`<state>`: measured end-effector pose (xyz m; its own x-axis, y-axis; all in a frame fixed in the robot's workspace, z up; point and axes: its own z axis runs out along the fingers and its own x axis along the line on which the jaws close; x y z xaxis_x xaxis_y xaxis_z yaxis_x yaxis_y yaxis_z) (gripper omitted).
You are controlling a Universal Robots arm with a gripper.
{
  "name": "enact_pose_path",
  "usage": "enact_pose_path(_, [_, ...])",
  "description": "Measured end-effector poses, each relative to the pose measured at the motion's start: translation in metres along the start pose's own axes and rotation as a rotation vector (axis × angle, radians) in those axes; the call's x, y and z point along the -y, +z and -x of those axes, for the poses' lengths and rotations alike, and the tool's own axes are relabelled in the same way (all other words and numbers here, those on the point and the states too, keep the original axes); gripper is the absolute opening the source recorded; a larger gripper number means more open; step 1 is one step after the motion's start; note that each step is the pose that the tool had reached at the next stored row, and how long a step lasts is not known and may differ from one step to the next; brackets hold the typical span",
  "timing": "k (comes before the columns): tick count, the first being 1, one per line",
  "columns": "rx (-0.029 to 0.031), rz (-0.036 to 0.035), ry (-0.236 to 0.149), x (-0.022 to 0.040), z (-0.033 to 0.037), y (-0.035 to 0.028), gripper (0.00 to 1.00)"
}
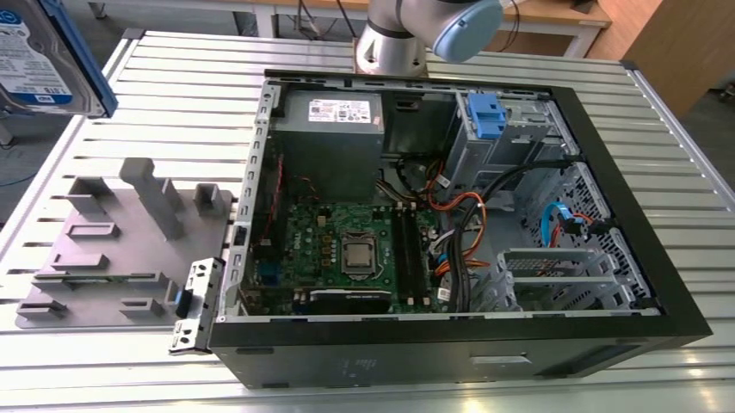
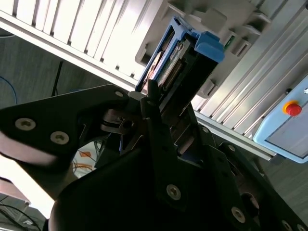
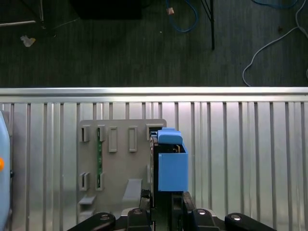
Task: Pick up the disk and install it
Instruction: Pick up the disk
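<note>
The disk [image 1: 46, 56], a silver drive with a blue-and-white label and blue rails, hangs high at the exterior view's upper left corner, above the slatted table and well away from the open computer case [image 1: 643, 284]. In both wrist views my gripper [image 3: 163, 199] [image 2: 161, 98] is shut on the disk [image 3: 172, 168] [image 2: 185, 53]. It holds the disk edge-on, with the blue carrier handle pointing away from the wrist. Below the disk lies the grey fixture plate [image 3: 120, 163].
The grey fixture plate [image 1: 115, 249] with upright pegs lies at the exterior view's left of the case. Inside the case are a grey power-supply box [image 1: 333, 116], a drive cage with a blue latch [image 1: 488, 120], cables and a lower cage [image 1: 563, 275]. A pendant with a red button [image 2: 292, 108] sits by the table.
</note>
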<state>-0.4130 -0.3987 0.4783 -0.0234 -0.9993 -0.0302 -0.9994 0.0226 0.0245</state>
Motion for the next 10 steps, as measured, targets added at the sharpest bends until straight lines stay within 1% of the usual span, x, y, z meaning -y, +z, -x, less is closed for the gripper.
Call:
enact_pose_path(6, [-0.0001,0.0002,-0.001,-0.0003,0.0004,-0.0123,0.35])
enact_pose_path(10, [-0.0001,0.0002,-0.001,-0.0003,0.0005,-0.0153,0.35])
